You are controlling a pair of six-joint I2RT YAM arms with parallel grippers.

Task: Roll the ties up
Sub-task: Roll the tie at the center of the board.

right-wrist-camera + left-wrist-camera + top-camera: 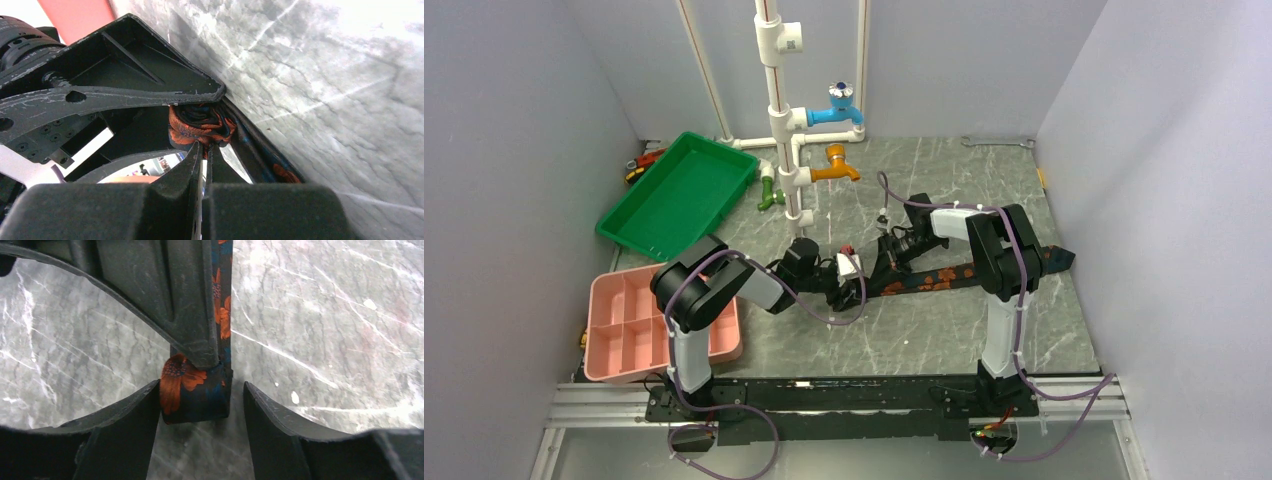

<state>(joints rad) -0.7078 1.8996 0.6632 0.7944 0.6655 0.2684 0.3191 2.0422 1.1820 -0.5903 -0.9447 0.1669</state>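
The black tie with orange-red flowers lies across the marble table, running from the right edge toward the middle. Its left end is wound into a small roll. My right gripper is shut on that roll, pinching it at the fingertips; its finger comes down onto the roll in the left wrist view. My left gripper is open around the roll: the left finger touches it, the right finger stands apart. In the top view both grippers, left and right, meet at the tie's left end.
A green tray stands at the back left, with a pink compartment tray in front of it by the left arm. A white pipe stand with blue and orange taps stands behind the grippers. A wrench lies at the back right.
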